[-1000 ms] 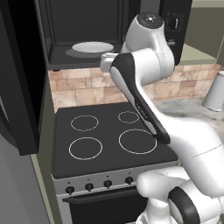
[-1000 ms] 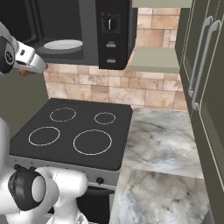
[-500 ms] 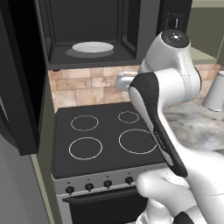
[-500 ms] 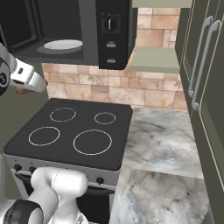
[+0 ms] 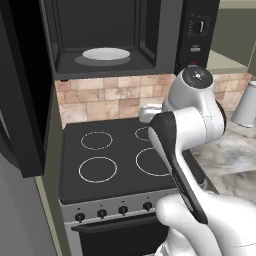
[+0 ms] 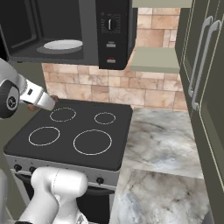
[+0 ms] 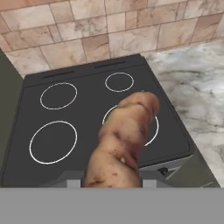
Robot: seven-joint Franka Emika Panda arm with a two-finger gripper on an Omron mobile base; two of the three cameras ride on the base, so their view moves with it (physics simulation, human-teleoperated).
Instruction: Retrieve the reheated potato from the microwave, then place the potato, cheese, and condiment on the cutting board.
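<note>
The brown, lumpy potato [image 7: 124, 135] fills the middle of the hand view, and my gripper [image 7: 113, 180] is shut on it; the potato covers the fingers. It hangs above the black stovetop [image 7: 57, 113]. In the right base view my hand [image 6: 40, 100] sits low at the left, over the stove's back left corner. The black microwave [image 5: 195, 35] stands open above the stove, with a white plate [image 5: 106, 53] bare inside it. The cheese, the condiment and the cutting board are out of view.
The microwave's dark door [image 5: 22, 100] is swung out at the left of the stove. A marble counter [image 6: 162, 140] runs to the stove's right, with a grey vessel [image 5: 245, 105] at its back. Tall dark cabinets [image 6: 205, 70] line the right side.
My arm has come down and back from the microwave opening with the potato in the gripper. The hand now hangs lower, over the stove.
</note>
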